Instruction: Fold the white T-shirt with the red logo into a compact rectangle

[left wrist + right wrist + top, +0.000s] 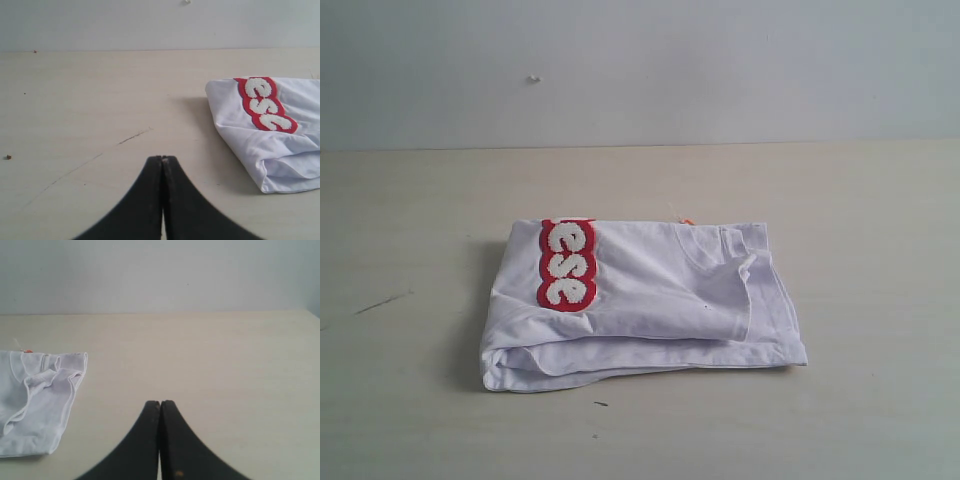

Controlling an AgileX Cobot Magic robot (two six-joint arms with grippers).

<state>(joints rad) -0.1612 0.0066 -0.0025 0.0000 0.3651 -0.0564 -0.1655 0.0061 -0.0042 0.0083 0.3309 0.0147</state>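
Reading the fuzzy red logo patch point(567, 265) on the folded white cotton T-shirt point(660, 290), you get only "ese"; the left black gripper point(162, 159) and right black gripper point(160, 403) are clenched, empty.

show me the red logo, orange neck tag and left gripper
red logo point(568, 265), exterior view, middle letter
orange neck tag point(687, 221), exterior view, its visible tip
left gripper point(162, 158), left wrist view, where shut fingers meet

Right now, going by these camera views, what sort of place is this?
Probably a robot test bench in a lab or workshop rather than a home. There is a pale wood-grain tabletop, a blank light grey wall behind it, and one folded white cotton T-shirt with a red logo laid out as the work piece.
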